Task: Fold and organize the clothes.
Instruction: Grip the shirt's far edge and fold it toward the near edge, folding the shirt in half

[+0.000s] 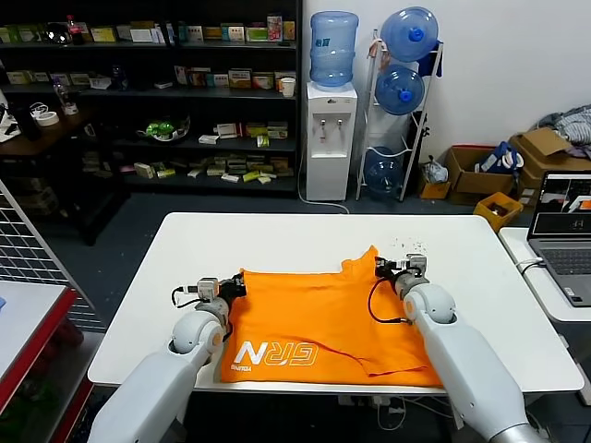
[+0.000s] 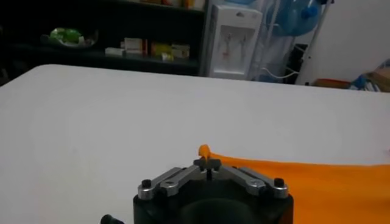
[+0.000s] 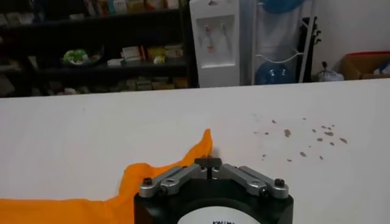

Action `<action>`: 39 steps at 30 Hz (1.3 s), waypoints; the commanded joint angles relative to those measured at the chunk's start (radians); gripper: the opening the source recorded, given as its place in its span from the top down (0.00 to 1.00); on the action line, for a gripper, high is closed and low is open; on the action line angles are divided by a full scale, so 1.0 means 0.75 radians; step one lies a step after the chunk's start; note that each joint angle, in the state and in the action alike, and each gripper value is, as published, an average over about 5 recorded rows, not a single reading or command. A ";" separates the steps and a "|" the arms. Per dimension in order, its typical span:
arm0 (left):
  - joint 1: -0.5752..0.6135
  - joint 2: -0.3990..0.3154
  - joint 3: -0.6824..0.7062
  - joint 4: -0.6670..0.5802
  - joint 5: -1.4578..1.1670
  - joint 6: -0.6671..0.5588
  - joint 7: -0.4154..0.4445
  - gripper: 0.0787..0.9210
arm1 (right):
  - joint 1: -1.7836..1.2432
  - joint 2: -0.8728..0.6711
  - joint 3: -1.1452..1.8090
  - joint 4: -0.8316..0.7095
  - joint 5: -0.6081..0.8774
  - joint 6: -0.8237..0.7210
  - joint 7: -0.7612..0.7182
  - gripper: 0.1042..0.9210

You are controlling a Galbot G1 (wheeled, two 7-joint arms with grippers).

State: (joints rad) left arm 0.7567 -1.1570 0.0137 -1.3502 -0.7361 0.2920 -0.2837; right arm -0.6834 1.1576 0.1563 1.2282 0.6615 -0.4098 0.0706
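The orange T-shirt (image 1: 323,318) is lying flat near the table's (image 1: 277,235) front edge. The left tool (image 1: 236,285) and right tool (image 1: 382,269) are pinching its far corners, fully closed; thin grips risk slipping.

My work surface is a white table (image 1: 277,235) with rounded corners, speckled with small brown marks (image 3: 304,137) near its far right part. Past it, dark shelving (image 1: 157,92) loaded with small boxes spans the left of the room. A white water dispenser (image 1: 331,138) carrying a blue bottle stands against the pale wall (image 1: 517,55), beside a rack of spare blue bottles (image 1: 402,101). Cardboard boxes (image 1: 480,171) sit on the dark floor (image 1: 138,217). An open laptop (image 1: 565,231) rests on a side table to my right.
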 commanded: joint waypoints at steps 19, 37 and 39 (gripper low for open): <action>0.424 0.169 -0.090 -0.650 0.132 -0.040 -0.108 0.98 | -0.577 -0.193 0.191 0.763 0.058 -0.003 0.128 0.98; 0.659 0.189 -0.134 -0.773 0.219 -0.080 -0.115 0.98 | -0.946 -0.257 0.342 1.042 0.053 -0.047 0.215 0.97; 0.682 0.189 -0.144 -0.781 0.220 -0.083 -0.112 0.97 | -0.982 -0.259 0.358 1.057 0.038 -0.045 0.206 0.94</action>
State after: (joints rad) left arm 1.1580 -1.0235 -0.0762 -1.8738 -0.5964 0.2405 -0.3699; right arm -1.2630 0.9773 0.3725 1.9139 0.7033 -0.4402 0.2115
